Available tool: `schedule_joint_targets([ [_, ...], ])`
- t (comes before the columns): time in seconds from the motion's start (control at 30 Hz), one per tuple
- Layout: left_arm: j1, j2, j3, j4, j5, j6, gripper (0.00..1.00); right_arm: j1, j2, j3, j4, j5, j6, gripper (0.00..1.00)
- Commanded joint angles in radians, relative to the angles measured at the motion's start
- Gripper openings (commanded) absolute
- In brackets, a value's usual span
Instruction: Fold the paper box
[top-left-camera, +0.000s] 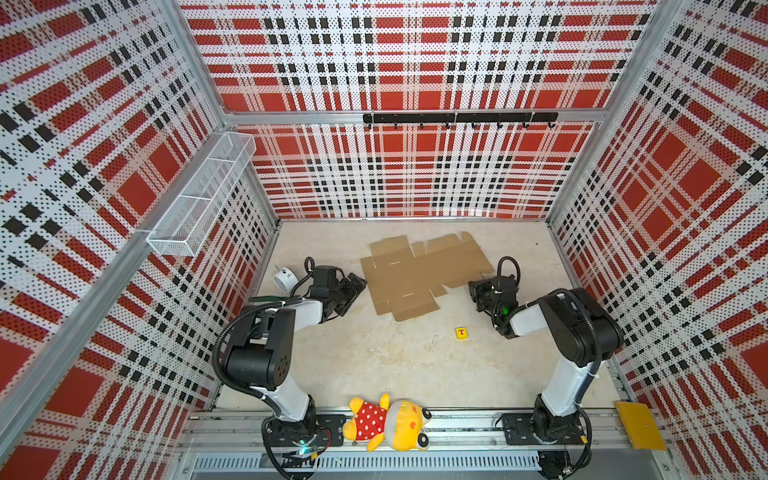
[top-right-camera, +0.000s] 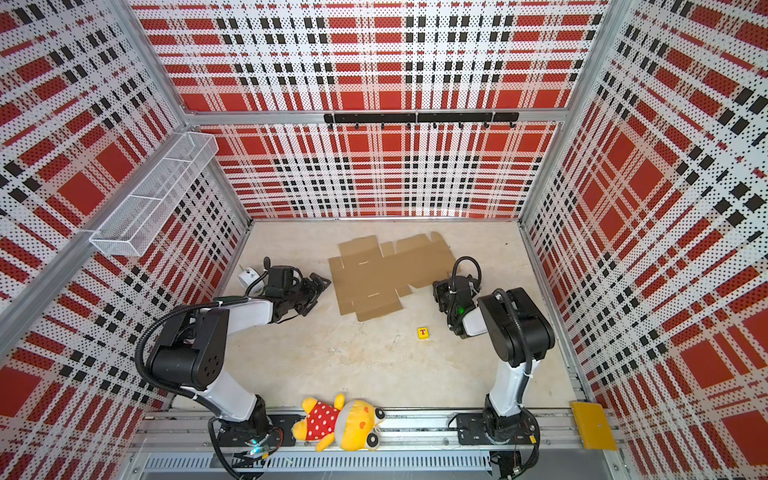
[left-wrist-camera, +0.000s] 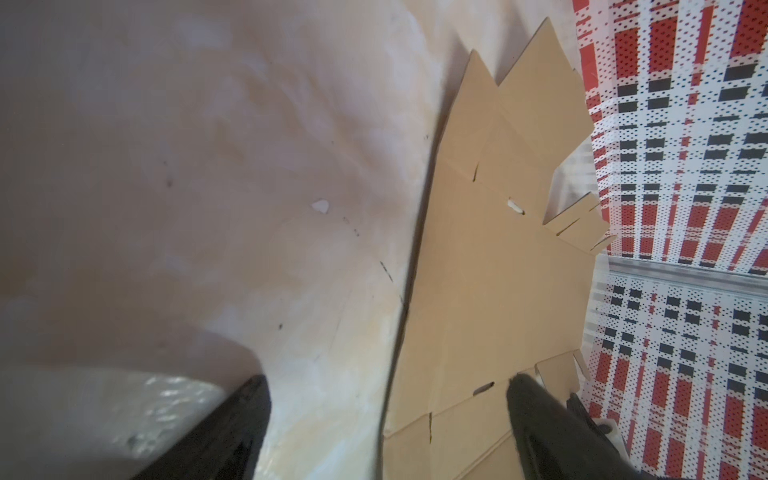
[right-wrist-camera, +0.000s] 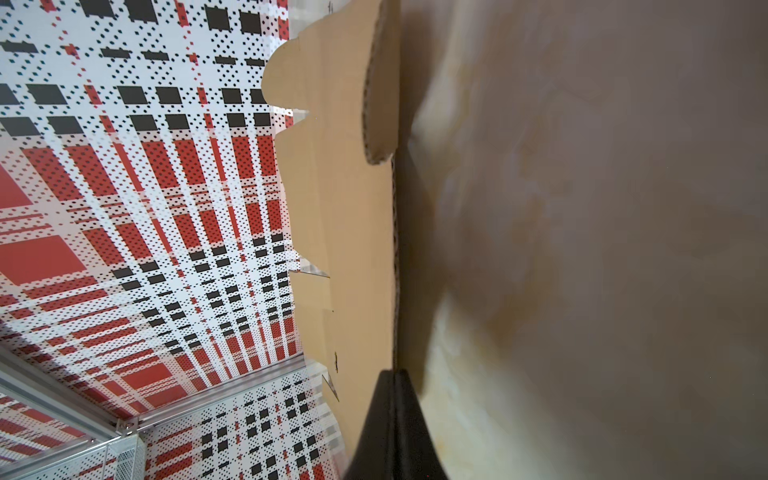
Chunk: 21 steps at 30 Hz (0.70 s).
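The paper box (top-left-camera: 419, 274) (top-right-camera: 382, 272) lies unfolded as a flat brown die-cut sheet on the far middle of the table. My left gripper (top-left-camera: 353, 294) (left-wrist-camera: 386, 399) is open at the sheet's left edge. In the left wrist view that edge runs between the fingers, with one fingertip (left-wrist-camera: 536, 411) over the cardboard (left-wrist-camera: 490, 270) and one over the bare table. My right gripper (top-left-camera: 474, 286) (right-wrist-camera: 392, 386) is low at the sheet's right corner. It is shut, and the cardboard's (right-wrist-camera: 345, 216) edge runs straight into the seam between its fingers.
A white cup-like thing (top-left-camera: 284, 280) sits behind the left gripper. A small yellow block marked T (top-left-camera: 461, 333) lies in front of the sheet. A plush toy (top-left-camera: 386, 422) and a yellow flat plate (top-left-camera: 640, 424) rest at the front rail. A wire basket (top-left-camera: 199, 195) hangs on the left wall.
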Motion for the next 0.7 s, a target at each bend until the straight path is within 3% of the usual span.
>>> schedule_joint_targets([
  [0.0,-0.014,0.063,0.039,0.03,0.033,-0.038,0.88,0.006,-0.022,-0.029,0.035,0.024,0.032,0.0],
  [0.17,-0.033,0.149,0.095,0.066,0.126,-0.054,0.82,0.009,-0.037,-0.023,0.025,0.01,0.038,0.0],
  [0.67,-0.052,0.288,0.177,0.047,0.195,-0.098,0.77,0.01,-0.152,-0.008,-0.137,0.006,0.061,0.0],
])
